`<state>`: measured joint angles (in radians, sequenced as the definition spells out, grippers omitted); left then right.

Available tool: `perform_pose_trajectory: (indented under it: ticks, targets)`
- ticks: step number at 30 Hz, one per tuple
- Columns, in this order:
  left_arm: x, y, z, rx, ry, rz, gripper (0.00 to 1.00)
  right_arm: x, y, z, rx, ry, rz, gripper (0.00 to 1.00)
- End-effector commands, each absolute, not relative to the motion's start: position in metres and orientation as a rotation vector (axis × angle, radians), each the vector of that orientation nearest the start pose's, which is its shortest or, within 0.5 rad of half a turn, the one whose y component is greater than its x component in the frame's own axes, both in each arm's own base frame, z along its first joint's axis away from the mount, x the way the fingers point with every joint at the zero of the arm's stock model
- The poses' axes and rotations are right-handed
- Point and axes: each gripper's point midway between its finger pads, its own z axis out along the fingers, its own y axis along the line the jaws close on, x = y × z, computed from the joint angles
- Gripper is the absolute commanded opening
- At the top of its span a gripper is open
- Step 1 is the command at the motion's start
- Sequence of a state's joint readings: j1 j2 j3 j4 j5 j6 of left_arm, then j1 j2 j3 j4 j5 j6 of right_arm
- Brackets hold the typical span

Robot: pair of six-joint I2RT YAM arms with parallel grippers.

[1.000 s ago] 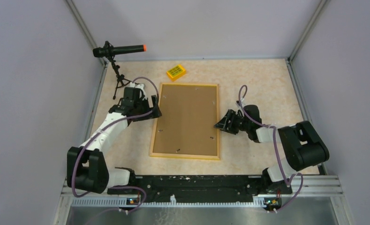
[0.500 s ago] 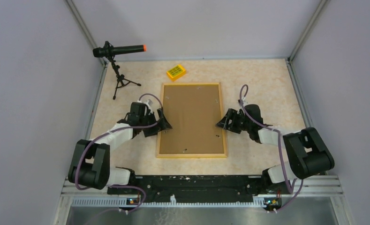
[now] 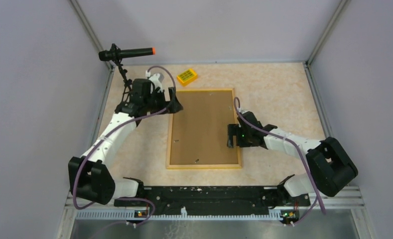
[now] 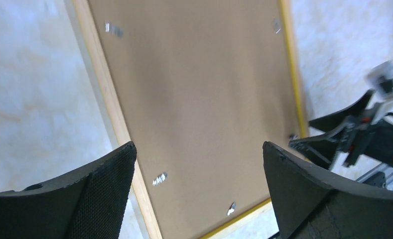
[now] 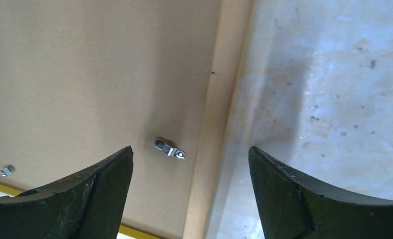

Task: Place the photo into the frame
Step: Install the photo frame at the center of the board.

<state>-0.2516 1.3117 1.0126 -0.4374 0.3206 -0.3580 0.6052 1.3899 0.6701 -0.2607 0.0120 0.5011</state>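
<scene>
The frame (image 3: pixel 204 166) of light wood lies flat mid-table with a brown backing board (image 3: pixel 204 124) filling it, back side up. The photo is hidden. My left gripper (image 3: pixel 176 102) hovers open and empty above the frame's far left corner. In the left wrist view the gripper (image 4: pixel 198 144) looks down on the board (image 4: pixel 194 74) and the left rail (image 4: pixel 109 99). My right gripper (image 3: pixel 231 137) is open and empty over the right rail. In the right wrist view its jaws (image 5: pixel 189 148) straddle the rail (image 5: pixel 219 99) beside a small metal clip (image 5: pixel 169 148).
A small yellow block (image 3: pixel 187 76) lies just beyond the frame's far left corner. A black telescope on a tripod (image 3: pixel 127 53) stands at the far left, close behind my left arm. Enclosure walls bound the table on three sides.
The frame has slid right and squared up. My left gripper has swung from the left rail to the far left corner. My right gripper has moved onto the right rail and opened wider.
</scene>
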Motion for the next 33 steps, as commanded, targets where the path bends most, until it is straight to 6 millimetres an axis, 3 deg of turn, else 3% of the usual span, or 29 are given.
perform_pose_trajectory:
  ticks: [1,5,9,12,16,20,26,33]
  targets:
    - [0.338,-0.17,0.246,0.21,2.165,-0.709,0.99,0.238,0.169,0.034,-0.142,2.628,0.26,0.83]
    - [0.343,-0.214,0.316,0.324,1.946,-0.817,0.99,0.244,0.175,0.039,-0.147,2.62,0.267,0.73]
    - [0.344,-0.248,0.344,0.438,1.851,-0.841,0.98,0.246,0.182,0.039,-0.157,2.632,0.22,0.71]
    - [0.348,-0.251,0.336,0.473,1.853,-0.81,0.98,0.247,0.184,0.036,-0.147,2.64,0.161,0.69]
    - [0.343,-0.239,0.305,0.467,1.886,-0.751,0.99,0.249,0.189,0.031,-0.138,2.65,0.116,0.65]
    - [0.335,-0.23,0.318,0.462,1.829,-0.72,0.99,0.247,0.19,0.025,-0.156,2.66,0.077,0.6]
    - [0.33,-0.225,0.325,0.45,1.798,-0.706,0.99,0.244,0.183,0.018,-0.131,2.67,0.018,0.42]
    - [0.328,-0.228,0.324,0.459,1.802,-0.731,0.99,0.245,0.185,0.033,-0.15,2.643,0.054,0.49]
